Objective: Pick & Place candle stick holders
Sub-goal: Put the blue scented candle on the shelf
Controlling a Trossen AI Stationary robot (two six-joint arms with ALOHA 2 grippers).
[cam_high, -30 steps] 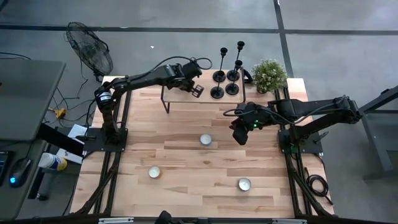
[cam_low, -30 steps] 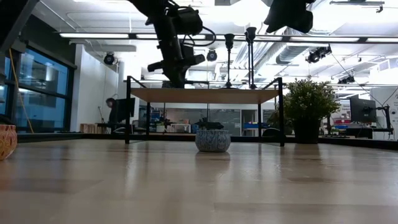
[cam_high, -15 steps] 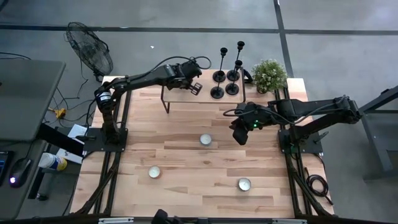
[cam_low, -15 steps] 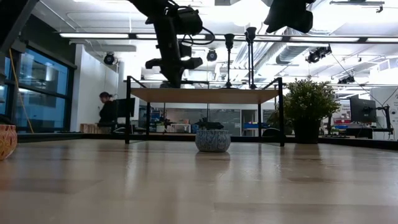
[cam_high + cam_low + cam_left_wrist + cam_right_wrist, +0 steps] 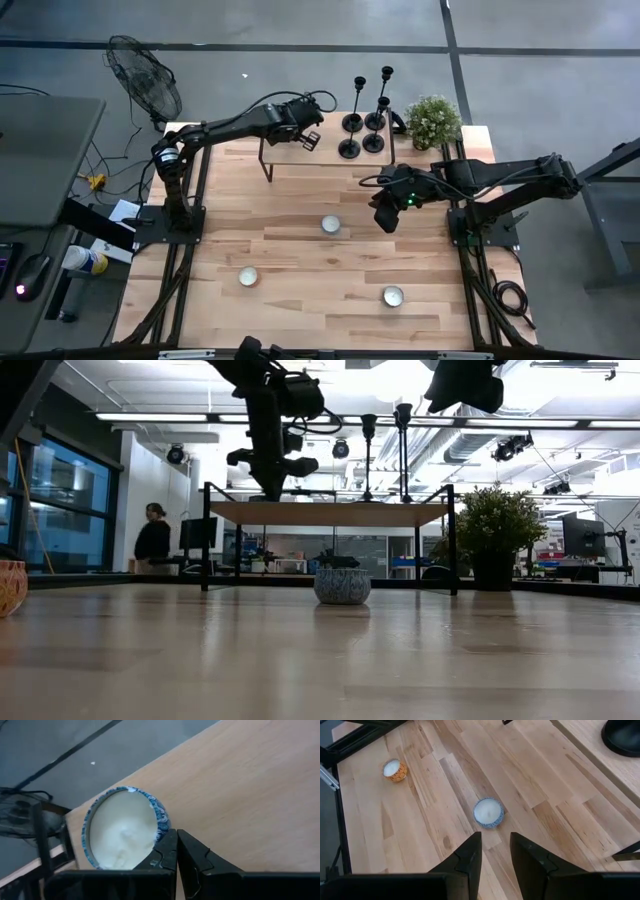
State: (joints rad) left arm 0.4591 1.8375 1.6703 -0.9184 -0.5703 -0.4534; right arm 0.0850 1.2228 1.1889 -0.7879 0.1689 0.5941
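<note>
Four black candle stick holders (image 5: 362, 133) stand on their disc bases at the right end of a wooden shelf (image 5: 330, 158) at the table's far edge. Two of them show in the low view (image 5: 368, 455). My left gripper (image 5: 312, 142) is shut over the shelf's left part. In its wrist view (image 5: 176, 834) the shut tips stand at the rim of a blue-patterned white candle cup (image 5: 125, 837) resting on the shelf. My right gripper (image 5: 385, 215) is open and empty above the table's middle right, also in its wrist view (image 5: 495, 849). My left gripper's shut fingertips (image 5: 167, 840) stand right at the near rim of the blue-patterned candle cup (image 5: 159, 822). Whether they touch it, I cannot tell.
A potted plant (image 5: 433, 120) stands right of the shelf. Three tealight cups sit on the table: a blue one (image 5: 330, 225) in the middle (image 5: 488, 812), one at the near left (image 5: 248, 277) and one at the near right (image 5: 393, 295). A person walks in the room behind (image 5: 152, 540).
My left gripper has shifted a little toward the table's left and far edge above the shelf, turning slightly. My right gripper has kept still. The person in the background has walked left.
</note>
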